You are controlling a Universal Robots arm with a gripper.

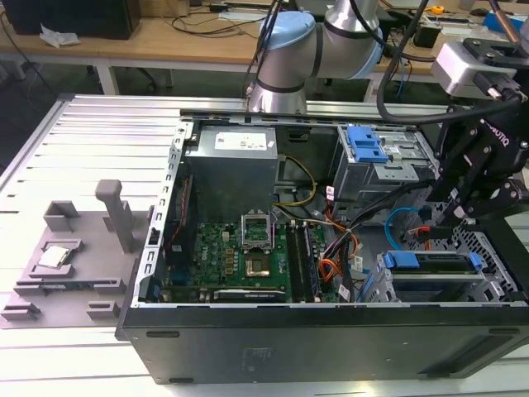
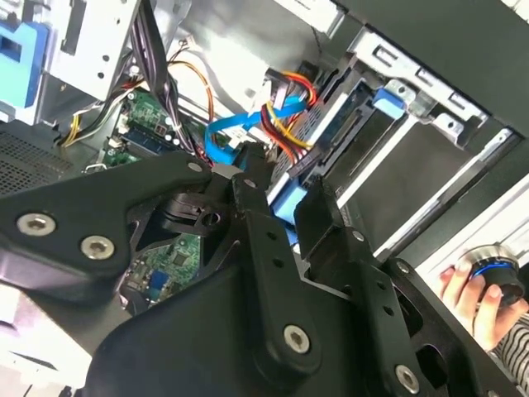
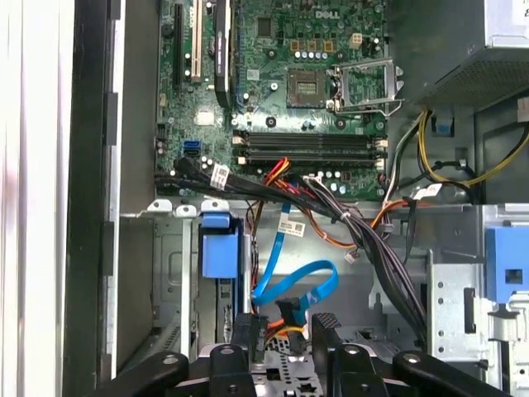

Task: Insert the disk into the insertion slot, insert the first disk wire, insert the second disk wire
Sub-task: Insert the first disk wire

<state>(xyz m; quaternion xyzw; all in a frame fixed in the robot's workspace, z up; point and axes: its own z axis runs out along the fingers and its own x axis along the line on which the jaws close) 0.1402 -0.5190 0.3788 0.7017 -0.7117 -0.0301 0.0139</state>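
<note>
The disk, in its blue carrier, lies inside the insertion slot, the low perforated cage at the exterior view's right. My gripper hangs just behind the disk's rear end. Its fingers stand apart in both wrist views, so the gripper is open. The second disk wire, a blue loop, ends between the fingertips. The first disk wire, orange and red, also runs in that gap. In the second wrist view the second disk wire curls to one fingertip, and the first disk wire reaches the disk. I cannot tell whether either plug is seated.
A taller grey cage with a blue latch stands behind the slot. A black cable bundle crosses close to the gripper. The green motherboard and power supply fill the case's left half in the exterior view. A person's hand holds a knob outside the case.
</note>
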